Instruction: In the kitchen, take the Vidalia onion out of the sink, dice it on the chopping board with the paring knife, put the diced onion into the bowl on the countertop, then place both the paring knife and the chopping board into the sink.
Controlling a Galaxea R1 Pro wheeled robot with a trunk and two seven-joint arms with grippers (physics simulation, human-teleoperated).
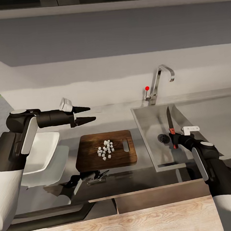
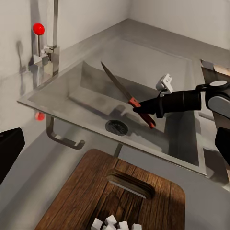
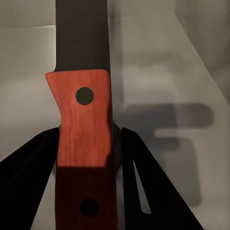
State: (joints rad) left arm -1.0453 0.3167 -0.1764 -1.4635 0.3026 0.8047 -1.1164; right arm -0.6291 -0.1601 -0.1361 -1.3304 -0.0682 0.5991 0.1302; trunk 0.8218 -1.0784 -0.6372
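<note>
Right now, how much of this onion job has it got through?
The dicing looks done: white onion cubes lie on the chopping board. None are in the bowl, so that step was skipped or is pending. In hand: the right end effector holds the paring knife by its red handle over the sink. Left: release the knife, move the cubes, then put the board in the sink.

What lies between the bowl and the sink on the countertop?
In the head view, the chopping board with diced onion lies between the bowl and the sink.
</note>
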